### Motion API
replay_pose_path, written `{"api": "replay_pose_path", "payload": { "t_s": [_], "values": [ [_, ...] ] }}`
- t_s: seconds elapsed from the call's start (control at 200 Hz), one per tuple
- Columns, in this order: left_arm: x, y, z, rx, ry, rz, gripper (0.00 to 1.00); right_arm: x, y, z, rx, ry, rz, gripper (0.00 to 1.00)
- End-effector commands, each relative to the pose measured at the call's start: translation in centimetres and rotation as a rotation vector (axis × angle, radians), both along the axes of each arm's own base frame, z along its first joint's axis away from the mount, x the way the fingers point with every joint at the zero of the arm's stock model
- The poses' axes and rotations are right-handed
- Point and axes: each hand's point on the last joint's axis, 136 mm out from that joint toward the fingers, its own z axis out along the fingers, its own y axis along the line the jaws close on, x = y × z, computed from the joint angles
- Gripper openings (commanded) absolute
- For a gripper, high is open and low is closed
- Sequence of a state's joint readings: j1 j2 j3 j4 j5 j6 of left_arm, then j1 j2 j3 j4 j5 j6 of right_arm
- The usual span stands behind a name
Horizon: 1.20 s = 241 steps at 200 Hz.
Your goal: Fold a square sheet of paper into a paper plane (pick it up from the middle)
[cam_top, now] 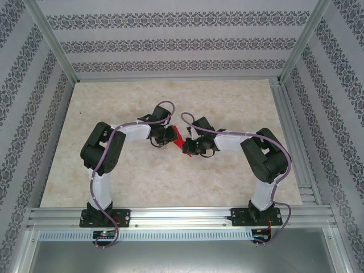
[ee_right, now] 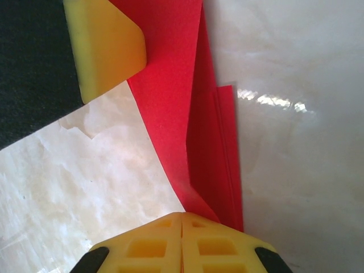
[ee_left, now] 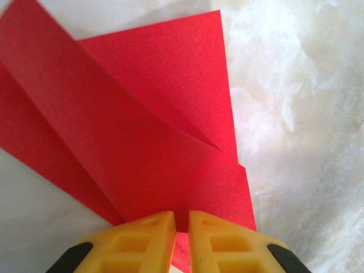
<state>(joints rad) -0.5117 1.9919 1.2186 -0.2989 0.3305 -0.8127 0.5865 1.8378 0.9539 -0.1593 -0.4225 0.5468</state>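
Top view looks down from behind; close wrist views share paper (ee_left: 142,114).

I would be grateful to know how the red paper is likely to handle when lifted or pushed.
Probably floppy: the red paper curves loosely in the right wrist view. Likely very light, being one thin sheet. Its layered creases may stiffen it slightly along the folds.

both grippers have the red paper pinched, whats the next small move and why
Probably ease the folded red paper down flat onto the table and press along the fold. The left gripper and the right gripper are each shut on an edge of it from opposite sides. Its layers bow and gape apart instead of lying flat, so the crease looks unset.
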Motion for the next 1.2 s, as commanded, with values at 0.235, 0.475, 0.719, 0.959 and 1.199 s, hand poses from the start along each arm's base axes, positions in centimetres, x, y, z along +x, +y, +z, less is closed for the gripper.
{"api": "replay_pose_path", "payload": {
  "t_s": [0.235, 0.475, 0.719, 0.959, 1.199],
  "values": [
    [-2.3, 2.7, -4.6, 0.156, 0.11, 0.022, 0.17, -2.2, -3.3, -3.5, -0.123, 0.084, -0.012, 0.08],
    [-2.3, 2.8, -4.7, 0.158, 0.112, 0.024, 0.17, -1.3, -1.9, 0.6, 0.017, 0.02, -0.004, 0.08],
    [-2.2, 2.6, -4.6, 0.153, 0.11, 0.022, 0.17, -2.6, -2.2, -0.3, 0.016, 0.064, 0.022, 0.08],
    [-2.2, 2.6, -4.6, 0.154, 0.109, 0.022, 0.17, -3.6, -4.4, -3.1, -0.079, 0.119, -0.024, 0.08],
    [-2.1, 2.6, -4.5, 0.153, 0.108, 0.021, 0.17, -1.4, -2.8, 2.7, 0.035, -0.009, -0.028, 0.09]
  ]
}}
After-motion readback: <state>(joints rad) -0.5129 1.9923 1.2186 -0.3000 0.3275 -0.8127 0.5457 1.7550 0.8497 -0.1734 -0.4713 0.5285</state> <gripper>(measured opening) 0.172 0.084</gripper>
